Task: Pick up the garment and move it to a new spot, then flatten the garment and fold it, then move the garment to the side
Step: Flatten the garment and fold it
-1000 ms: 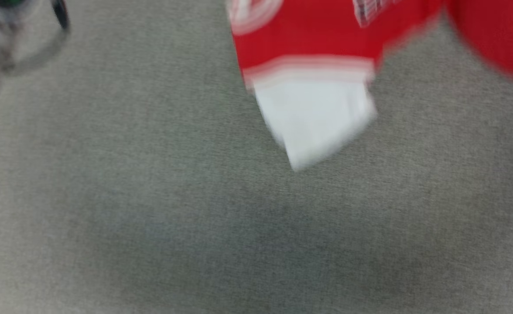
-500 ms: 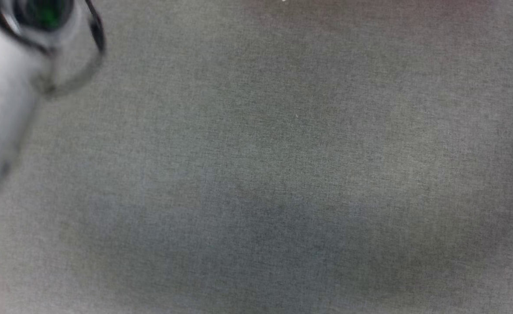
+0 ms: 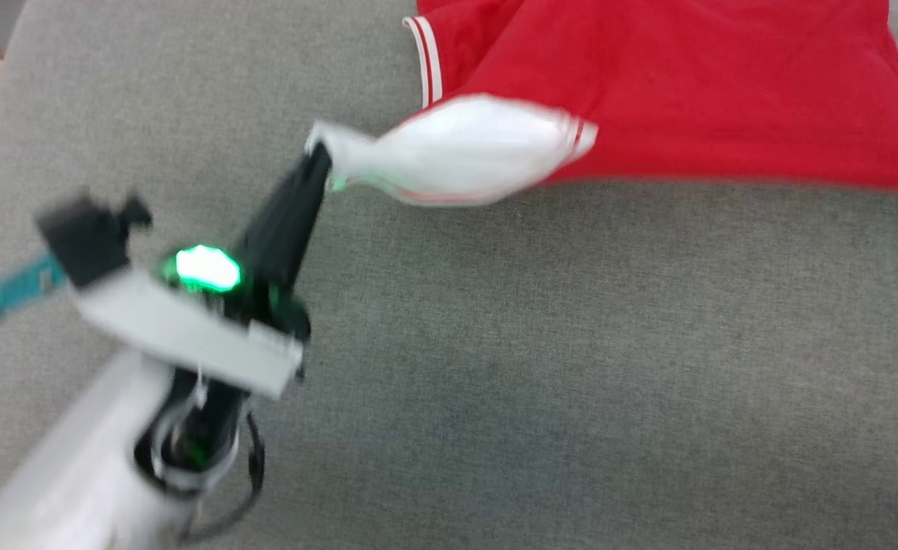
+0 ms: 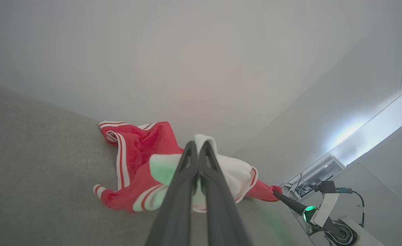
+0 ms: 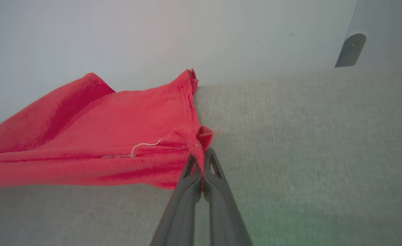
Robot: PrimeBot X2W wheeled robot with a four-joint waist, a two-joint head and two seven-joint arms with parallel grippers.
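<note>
Our left gripper [image 3: 319, 156] has its two dark fingers pressed together on the end of the white sleeve [image 3: 464, 156], so the cuff is gathered into a narrow neck at the fingertips and the sleeve is drawn out from the shirt toward our left side. In the left wrist view the white cloth is pinched between the two fingertips. Our right gripper [image 5: 201, 162] is also closed. It pinches a small fold of red fabric at the edge of the body, where a loose white thread [image 5: 143, 147] lies along the seam. Between the two grips the garment [image 3: 686, 92], a bright red jersey, lies wide and low over the grey fabric surface [image 3: 571, 344], near its far edge by the pale wall [image 5: 153, 34]. Most of it seems to rest on the surface, but we cannot tell whether the sleeve touches it, because the head view is blurred there. We judge that we hold two opposite ends so that pulling them apart takes the wrinkles out. This would be the flattening step, with the fold and the move to the side not yet done. The part with the striped trim [image 4: 120, 164], lying toward the wall, looks crumpled and will probably need more smoothing. The thin pinch on the cuff may slip if we pull too hard.
</note>
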